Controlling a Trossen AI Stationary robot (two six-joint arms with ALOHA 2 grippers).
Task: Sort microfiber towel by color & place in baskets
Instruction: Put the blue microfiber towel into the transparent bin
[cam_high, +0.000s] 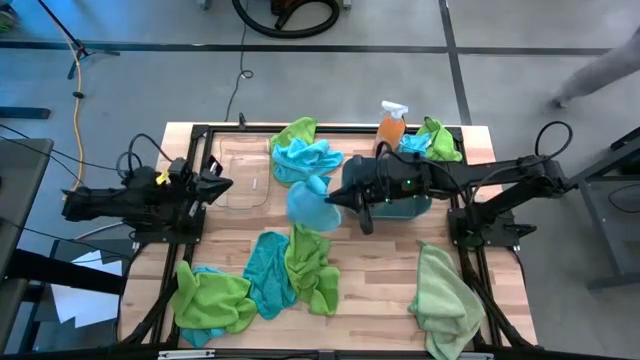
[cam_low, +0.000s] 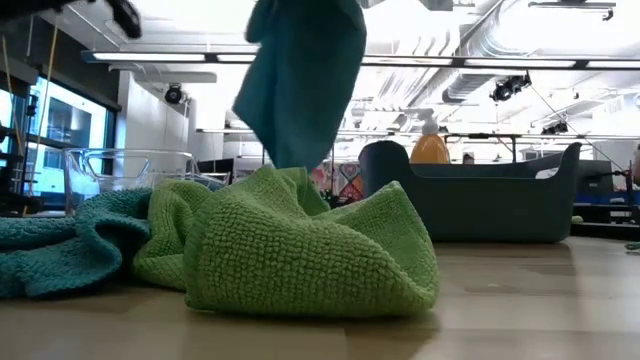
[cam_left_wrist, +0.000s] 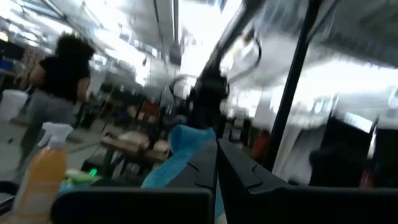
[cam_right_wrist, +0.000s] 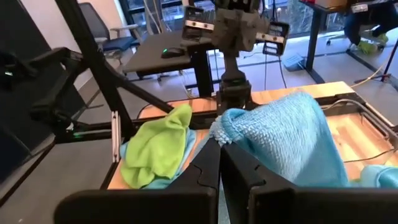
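Note:
My right gripper reaches over the middle of the table, shut on a light blue towel that hangs in the low view. The dark teal tub stands under that arm. The clear bin sits at the back left. My left gripper hovers shut at the bin's left rim and holds nothing. Green and blue towels lie on the table: a pile at the back, a spread in front, and another pile at the front left. My right gripper pinches a bunched fold at the top of the blue towel between its two fingers. The fingers come nearly level from the table's right side. The towel hangs below them; a green towel hides its lower end in the low view.
An orange spray bottle stands at the back beside the tub, with a green and blue towel to its right. A pale green towel lies at the front right. A person stands in the room beyond the table.

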